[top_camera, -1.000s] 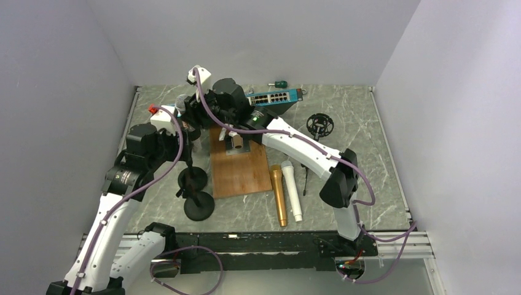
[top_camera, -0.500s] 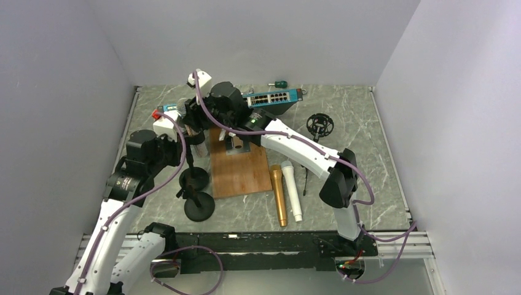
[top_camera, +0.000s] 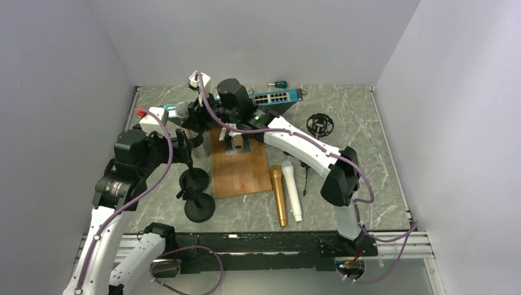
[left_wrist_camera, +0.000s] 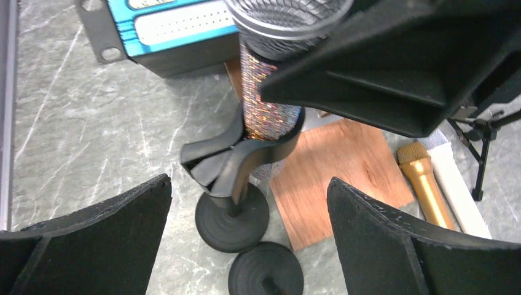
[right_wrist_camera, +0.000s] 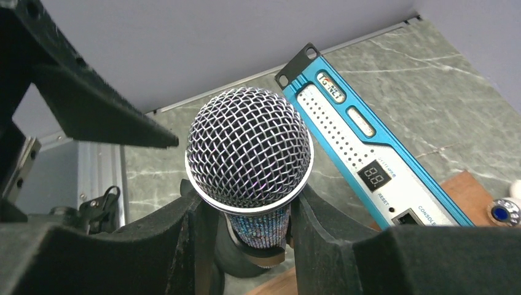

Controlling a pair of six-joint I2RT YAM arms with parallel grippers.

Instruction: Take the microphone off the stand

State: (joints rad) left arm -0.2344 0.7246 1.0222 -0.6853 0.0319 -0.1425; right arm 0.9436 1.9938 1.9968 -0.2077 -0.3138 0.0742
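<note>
At stand [left_wrist_camera: 236, 163] top | R tool [right_wrist_camera: 249, 215] clamped on mic [right_wrist_camera: 249, 157] | L tool [left_wrist_camera: 249, 196] wide apart, empty

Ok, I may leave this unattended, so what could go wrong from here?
1. The left gripper is open and off the stand, while the right gripper clamps the microphone; its body sits in the clip, so pulling may lift or tip the stand.
2. A tipping stand could knock the second stand base beside it.
</note>
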